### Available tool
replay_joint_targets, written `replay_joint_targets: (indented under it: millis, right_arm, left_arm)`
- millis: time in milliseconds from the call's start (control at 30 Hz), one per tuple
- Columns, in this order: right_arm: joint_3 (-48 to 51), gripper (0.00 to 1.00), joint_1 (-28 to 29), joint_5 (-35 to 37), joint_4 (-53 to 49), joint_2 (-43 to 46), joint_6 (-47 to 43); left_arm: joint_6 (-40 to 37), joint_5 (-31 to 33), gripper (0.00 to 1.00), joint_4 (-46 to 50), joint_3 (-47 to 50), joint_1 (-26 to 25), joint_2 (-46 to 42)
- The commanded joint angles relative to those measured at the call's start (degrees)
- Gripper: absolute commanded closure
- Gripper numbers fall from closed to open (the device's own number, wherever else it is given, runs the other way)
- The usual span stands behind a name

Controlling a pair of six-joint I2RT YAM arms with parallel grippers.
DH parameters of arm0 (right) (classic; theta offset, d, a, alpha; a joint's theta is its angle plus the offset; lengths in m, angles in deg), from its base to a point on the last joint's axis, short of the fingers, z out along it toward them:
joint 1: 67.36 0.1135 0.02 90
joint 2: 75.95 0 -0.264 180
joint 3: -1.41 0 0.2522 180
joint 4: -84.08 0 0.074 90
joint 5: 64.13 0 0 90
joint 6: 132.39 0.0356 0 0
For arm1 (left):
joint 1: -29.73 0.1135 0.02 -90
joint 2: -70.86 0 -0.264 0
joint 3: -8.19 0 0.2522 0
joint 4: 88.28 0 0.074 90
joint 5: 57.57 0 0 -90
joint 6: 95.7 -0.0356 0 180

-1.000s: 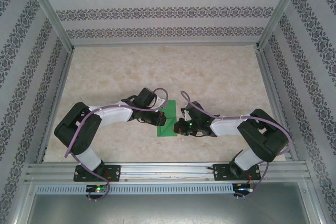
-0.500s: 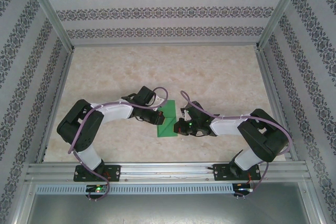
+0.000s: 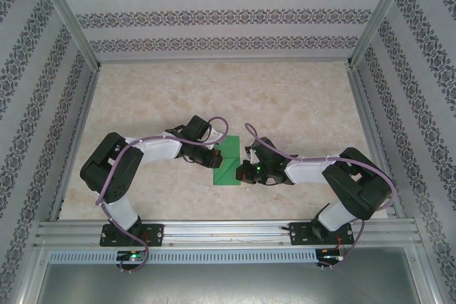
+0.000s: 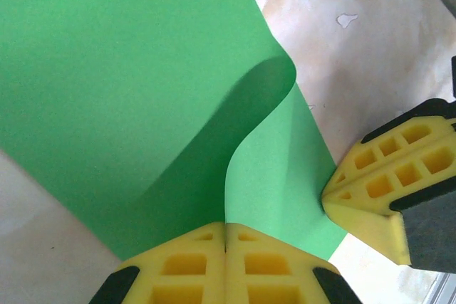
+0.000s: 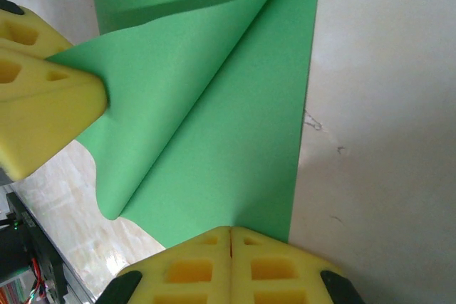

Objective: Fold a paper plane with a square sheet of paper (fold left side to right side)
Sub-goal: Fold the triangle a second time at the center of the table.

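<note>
Top view: the square sheet of paper (image 3: 228, 165), bright green, lies on the marbled beige table (image 3: 285, 97) near the front, between the two arms. Its outline here is a narrow upright strip with a diagonal shade line across it. The sheet is partly folded over itself.

The left gripper (image 3: 216, 159) comes in from the left and meets the sheet's left edge. The right gripper (image 3: 246, 169) comes in from the right, at the sheet's right edge and a little nearer the front rail. The two stand close, with the paper between them.

Left wrist view: the left gripper (image 4: 226, 236) has its yellow foam fingers pressed together, with no gap at the seam. The sheet (image 4: 135, 83) lies flat ahead of it, and one flap is lifted and curled in an S-bend. The flap's free edge runs straight down into the finger seam. I cannot tell whether the paper is nipped between the pads or only touched by the tips. The right gripper (image 4: 377, 190) sits at the right, its tip touching the sheet's edge.

Right wrist view: the right gripper (image 5: 231, 240) also has its fingers pressed tight together, tips on the near edge of the sheet (image 5: 235, 147). The lower layer lies flat on the table with a straight right edge. The raised flap slants up to the left, where the tip of the left gripper (image 5: 50, 83) meets its corner.
</note>
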Motion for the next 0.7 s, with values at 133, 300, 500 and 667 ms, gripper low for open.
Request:
replay_joint_targets:
  millis: [133,300,500,667]
  right_arm:
    - [-0.2,1.0,0.6,1.45,-4.35,-1.45,-1.76]
    - [-0.28,1.0,0.6,1.45,-4.44,-1.67,-1.78]
    - [-0.2,1.0,0.66,1.45,-4.63,-1.71,-1.85]
    - [-0.19,1.0,0.64,1.45,-4.66,-1.72,-2.03]
  left_arm:
    - [-1.82,0.84,0.98,1.15,-1.82,1.02,1.13]
    - [-1.83,0.84,0.99,0.93,-2.08,1.06,1.68]
    - [-2.16,1.01,0.99,0.94,-2.27,1.11,2.21]
    - [-2.34,1.09,0.99,0.84,-2.5,1.05,2.71]
